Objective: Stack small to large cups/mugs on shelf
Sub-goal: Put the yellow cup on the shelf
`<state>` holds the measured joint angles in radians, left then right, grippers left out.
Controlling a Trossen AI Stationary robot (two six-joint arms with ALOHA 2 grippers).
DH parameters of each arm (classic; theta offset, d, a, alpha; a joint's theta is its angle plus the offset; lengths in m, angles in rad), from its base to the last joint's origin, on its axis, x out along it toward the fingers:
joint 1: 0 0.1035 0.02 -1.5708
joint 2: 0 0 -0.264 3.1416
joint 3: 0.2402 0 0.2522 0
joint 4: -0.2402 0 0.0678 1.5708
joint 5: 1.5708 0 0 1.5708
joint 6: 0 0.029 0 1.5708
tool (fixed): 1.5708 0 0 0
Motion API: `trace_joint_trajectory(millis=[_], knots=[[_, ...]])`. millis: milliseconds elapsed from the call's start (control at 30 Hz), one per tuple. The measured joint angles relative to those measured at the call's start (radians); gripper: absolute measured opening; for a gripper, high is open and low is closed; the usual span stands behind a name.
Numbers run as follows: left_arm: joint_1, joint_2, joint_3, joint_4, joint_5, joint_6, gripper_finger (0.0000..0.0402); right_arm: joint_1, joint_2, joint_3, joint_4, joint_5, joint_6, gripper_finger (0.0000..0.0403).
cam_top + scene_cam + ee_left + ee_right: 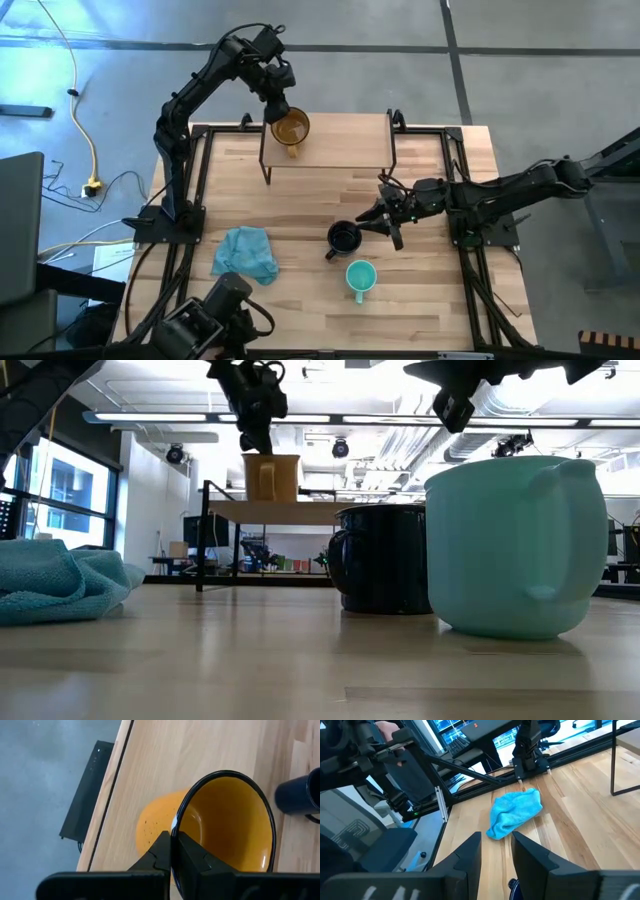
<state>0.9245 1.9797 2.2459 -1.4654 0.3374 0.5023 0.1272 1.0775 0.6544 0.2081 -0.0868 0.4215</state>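
the amber mug [290, 128] is pinched by its rim on the shelf [340, 140] by the left gripper [277, 101], while the black mug [343, 237] stands on the table well below the part-open, empty right gripper [385, 222].

A blue cloth [246, 253] lies crumpled on the wooden tabletop [300, 300], toward its left side, well apart from anything else on the wood. In the low view the cloth [60, 588] bulks at the left edge of the tabletop [300, 660]; in the right wrist view it [515, 812] sits near the black frame rails [485, 777] at the table's edge. On the grey floor [100, 90] left of the table, a yellow cable [78, 90] runs down to a yellow plug [92, 186]. Ceiling strip lights [160, 418] show in the room behind.
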Motion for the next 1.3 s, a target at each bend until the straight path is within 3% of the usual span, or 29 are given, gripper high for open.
trace_joint_trajectory(millis=[1300], knots=[[0.008, 0.041, 0.003, 0.051, -0.079, 0.064, 0.0001, 0.006, 0.0, 0.0, 0.0, 0.001, -0.001, 0.0096]])
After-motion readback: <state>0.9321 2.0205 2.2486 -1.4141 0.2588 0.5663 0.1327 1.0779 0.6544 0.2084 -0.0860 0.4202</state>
